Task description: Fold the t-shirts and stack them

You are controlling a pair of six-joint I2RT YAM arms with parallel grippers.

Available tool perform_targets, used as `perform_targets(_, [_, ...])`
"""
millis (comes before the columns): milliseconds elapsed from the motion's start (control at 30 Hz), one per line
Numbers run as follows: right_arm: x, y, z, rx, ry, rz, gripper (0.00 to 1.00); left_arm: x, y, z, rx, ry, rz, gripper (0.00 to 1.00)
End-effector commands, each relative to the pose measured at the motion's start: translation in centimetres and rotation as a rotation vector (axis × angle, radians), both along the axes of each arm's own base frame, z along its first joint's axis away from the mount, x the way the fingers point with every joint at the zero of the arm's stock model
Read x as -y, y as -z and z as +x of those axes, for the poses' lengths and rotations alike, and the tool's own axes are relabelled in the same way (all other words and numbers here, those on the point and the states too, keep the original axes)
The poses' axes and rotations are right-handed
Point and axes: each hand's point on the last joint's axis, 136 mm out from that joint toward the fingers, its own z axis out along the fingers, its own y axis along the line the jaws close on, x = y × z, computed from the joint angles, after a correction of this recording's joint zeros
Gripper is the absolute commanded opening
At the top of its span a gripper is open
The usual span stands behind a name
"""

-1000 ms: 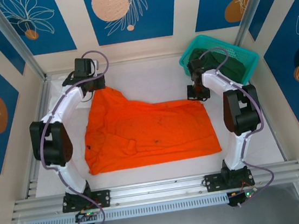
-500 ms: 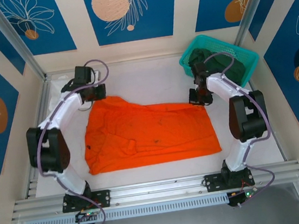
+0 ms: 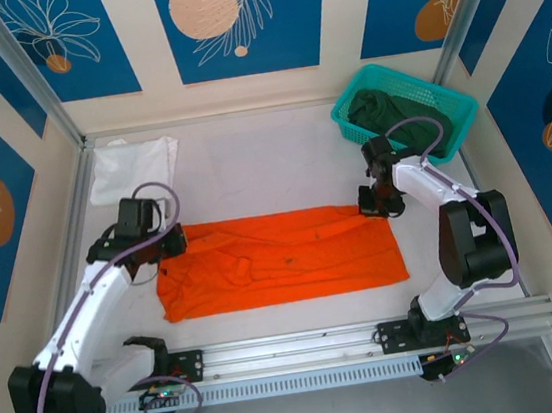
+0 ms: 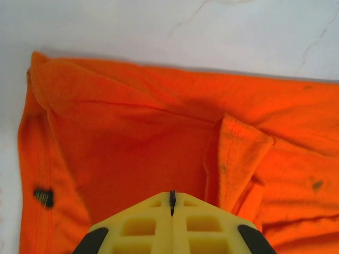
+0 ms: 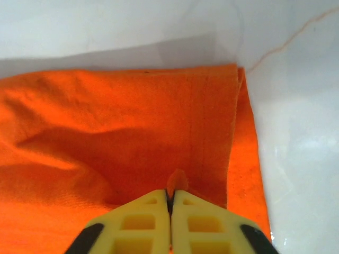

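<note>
The orange t-shirt (image 3: 283, 261) is lying folded across the middle of the table (image 3: 249, 149). The right gripper (image 5: 170, 198) is pinching a small peak of its cloth. The left gripper (image 4: 172, 203) is sitting with jaws pressed together over its left end.

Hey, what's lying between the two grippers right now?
The orange t-shirt, folded into a long band, fills the stretch from the left gripper to the right gripper; the top external view shows it.
</note>
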Motion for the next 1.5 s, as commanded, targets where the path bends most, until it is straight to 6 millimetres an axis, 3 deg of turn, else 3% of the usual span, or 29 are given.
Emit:
perform_targets(0, [0.4, -0.2, -1.8, -0.015, 0.004, -0.004, 0.22, -1.8, 0.1, -2.4, -0.030, -0.139, 0.013, 0.22])
perform_targets(67, [1.1, -0.5, -2.6, 0.004, 0.064, 0.001, 0.39, -3.8, -0.9, -2.8, 0.010, -0.264, 0.048, 0.31])
perform_targets(133, [1.7, -1.3, -2.9, 0.053, 0.124, 0.016, 0.49, -6.3, -1.7, -3.4, 0.035, -0.396, 0.111, 0.57])
perform_targets(167, [2.2, -1.8, -3.0, 0.080, 0.171, 0.026, 0.53, -7.2, -2.2, -3.5, 0.043, -0.435, 0.138, 0.61])
perform_targets(267, [3.1, -3.3, -2.4, 0.150, 0.309, 0.109, 0.53, -6.6, -3.2, -2.1, 0.071, -0.379, 0.141, 0.61])
perform_targets(333, [2.5, -4.2, -1.5, 0.194, 0.328, 0.179, 0.50, -5.2, -2.8, -0.9, 0.042, -0.303, 0.121, 0.59])
perform_targets(433, [0.0, -4.3, 0.2, 0.201, 0.286, 0.296, 0.43, -2.9, -1.3, 0.9, -0.052, -0.183, 0.091, 0.46])
perform_targets(533, [-2.7, -2.3, 0.8, 0.107, 0.206, 0.343, 0.37, -1.4, 0.6, 2.7, -0.144, -0.101, 0.100, 0.40])
perform_targets(633, [-4.6, 0.2, 1.3, 0.005, 0.122, 0.345, 0.32, -1.6, 2.9, 4.1, -0.233, -0.080, 0.167, 0.37])
perform_targets(700, [-4.7, 1.6, 1.6, -0.048, 0.104, 0.302, 0.30, -1.8, 4.3, 5.3, -0.272, -0.064, 0.209, 0.36])
perform_targets(900, [-3.2, 4.3, 2.6, -0.158, 0.163, 0.174, 0.27, -3.0, 8.8, 8.7, -0.349, -0.121, 0.311, 0.27])
perform_targets(1033, [-1.4, 4.8, 2.8, -0.145, 0.212, 0.092, 0.30, -5.5, 11.2, 8.8, -0.411, -0.231, 0.387, 0.27])
perform_targets(1167, [-0.1, 4.5, 3.4, -0.109, 0.264, 0.083, 0.35, -7.0, 13.0, 7.9, -0.446, -0.272, 0.432, 0.27])
perform_targets(1267, [-0.3, 3.4, 4.4, -0.071, 0.267, 0.114, 0.40, -7.5, 13.2, 7.8, -0.446, -0.274, 0.456, 0.30])
perform_targets(1367, [-0.9, 1.3, 5.1, -0.010, 0.258, 0.167, 0.45, -7.5, 12.0, 8.5, -0.412, -0.273, 0.453, 0.36])
perform_targets(1467, [-1.4, -1.0, 4.6, 0.057, 0.252, 0.215, 0.52, -6.6, 9.7, 10.0, -0.361, -0.255, 0.403, 0.48])
